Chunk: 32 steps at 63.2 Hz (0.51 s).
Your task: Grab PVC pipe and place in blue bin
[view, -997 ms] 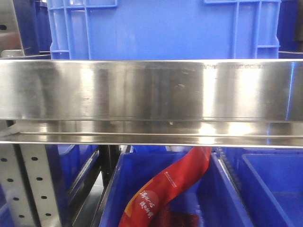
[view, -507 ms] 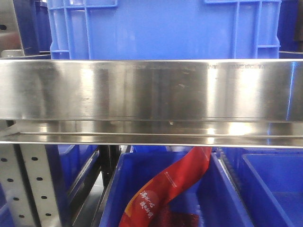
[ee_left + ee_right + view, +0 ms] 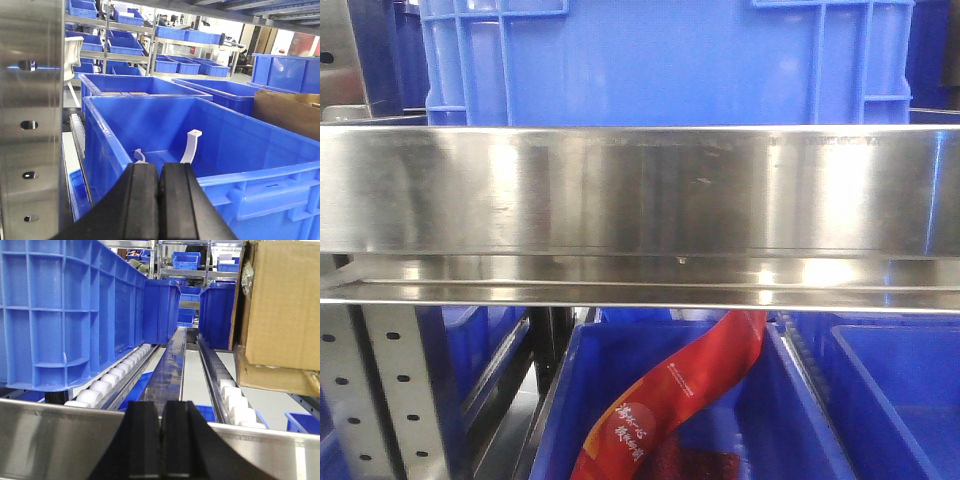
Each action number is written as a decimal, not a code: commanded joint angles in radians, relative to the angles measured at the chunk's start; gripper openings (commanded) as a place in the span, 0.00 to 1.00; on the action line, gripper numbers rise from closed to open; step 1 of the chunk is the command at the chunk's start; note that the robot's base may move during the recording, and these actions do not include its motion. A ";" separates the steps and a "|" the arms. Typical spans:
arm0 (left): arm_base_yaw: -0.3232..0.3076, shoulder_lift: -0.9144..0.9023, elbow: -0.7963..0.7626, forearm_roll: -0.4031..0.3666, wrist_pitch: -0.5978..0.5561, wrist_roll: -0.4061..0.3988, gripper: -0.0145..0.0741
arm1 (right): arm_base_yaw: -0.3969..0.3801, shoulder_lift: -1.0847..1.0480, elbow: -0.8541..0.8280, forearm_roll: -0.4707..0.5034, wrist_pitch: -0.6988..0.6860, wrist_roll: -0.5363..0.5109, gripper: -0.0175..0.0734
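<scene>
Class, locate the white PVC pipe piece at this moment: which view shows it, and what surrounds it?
In the left wrist view, the white PVC pipe stands inside the large blue bin, just beyond the shut left gripper.

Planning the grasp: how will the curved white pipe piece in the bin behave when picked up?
The white curved pipe piece looks like rigid plastic, so probably stiff and light. It leans against the blue bin wall, so a nudge may topple it. Its smooth surface could slip.

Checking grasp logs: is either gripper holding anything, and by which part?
Nothing. The left gripper and right gripper are both shut, empty.
</scene>
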 commanded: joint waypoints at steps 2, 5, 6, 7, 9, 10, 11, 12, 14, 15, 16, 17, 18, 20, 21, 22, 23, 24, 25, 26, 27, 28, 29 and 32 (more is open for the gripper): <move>0.003 -0.007 0.009 -0.003 -0.026 -0.001 0.04 | -0.004 -0.003 0.002 -0.007 -0.017 0.001 0.01; 0.003 -0.007 0.022 -0.003 -0.026 -0.001 0.04 | -0.004 -0.003 0.002 -0.007 -0.017 0.001 0.01; 0.003 -0.010 0.029 -0.001 -0.026 -0.001 0.04 | -0.004 -0.003 0.002 -0.007 -0.017 0.001 0.01; 0.003 -0.014 0.039 0.002 -0.026 -0.001 0.04 | -0.004 -0.003 0.002 -0.007 -0.017 0.001 0.01; 0.003 -0.022 0.057 0.004 -0.026 -0.001 0.04 | -0.004 -0.003 0.002 -0.007 -0.017 0.001 0.01; 0.005 -0.026 0.066 0.004 -0.026 -0.001 0.04 | -0.004 -0.003 0.002 -0.007 -0.017 0.001 0.01; 0.007 -0.034 0.082 0.004 -0.026 -0.001 0.04 | -0.004 -0.003 0.002 -0.007 -0.017 0.001 0.01; 0.010 -0.040 0.093 0.004 -0.026 -0.001 0.04 | -0.004 -0.003 0.002 -0.007 -0.017 0.001 0.01; 0.015 -0.057 0.123 0.004 -0.026 -0.001 0.04 | -0.004 -0.003 0.002 -0.007 -0.017 0.001 0.01; 0.018 -0.065 0.137 0.004 -0.031 -0.001 0.04 | -0.004 -0.003 0.002 -0.007 -0.017 0.001 0.01; 0.024 -0.078 0.151 0.004 -0.034 -0.001 0.04 | -0.004 -0.003 0.002 -0.007 -0.017 0.001 0.01; 0.028 -0.087 0.174 0.004 -0.042 -0.001 0.04 | -0.004 -0.003 0.002 -0.007 -0.017 0.001 0.01; 0.035 -0.102 0.189 0.004 -0.048 -0.001 0.04 | -0.004 -0.003 0.002 -0.007 -0.017 0.001 0.01; 0.048 -0.127 0.238 0.004 -0.065 -0.001 0.04 | -0.004 -0.003 0.002 -0.007 -0.017 0.001 0.01; 0.054 -0.138 0.255 0.004 -0.077 -0.001 0.04 | -0.004 -0.003 0.002 -0.007 -0.017 0.001 0.01; 0.062 -0.155 0.271 0.004 -0.090 -0.001 0.04 | -0.004 -0.003 0.002 -0.007 -0.017 0.001 0.01; 0.069 -0.168 0.288 0.004 -0.090 -0.001 0.04 | -0.004 -0.003 0.002 -0.007 -0.017 0.001 0.01; 0.076 -0.180 0.313 0.004 -0.103 -0.001 0.04 | -0.004 -0.003 0.002 -0.007 -0.017 0.001 0.01; 0.083 -0.192 0.330 0.004 -0.113 -0.001 0.04 | -0.004 -0.003 0.002 -0.007 -0.017 0.001 0.01; 0.091 -0.205 0.346 0.004 -0.119 -0.001 0.04 | -0.004 -0.003 0.002 -0.007 -0.017 0.001 0.01; 0.099 -0.218 0.361 0.004 -0.121 -0.001 0.04 | -0.004 -0.003 0.002 -0.007 -0.017 0.001 0.01; 0.107 -0.231 0.376 0.004 -0.121 -0.001 0.04 | -0.004 -0.003 0.002 -0.007 -0.017 0.001 0.01; 0.121 -0.251 0.390 0.004 -0.121 -0.001 0.04 | -0.004 -0.003 0.002 -0.007 -0.017 0.001 0.01; 0.148 -0.291 0.436 0.004 -0.111 -0.001 0.04 | -0.004 -0.003 0.002 -0.007 -0.017 0.001 0.01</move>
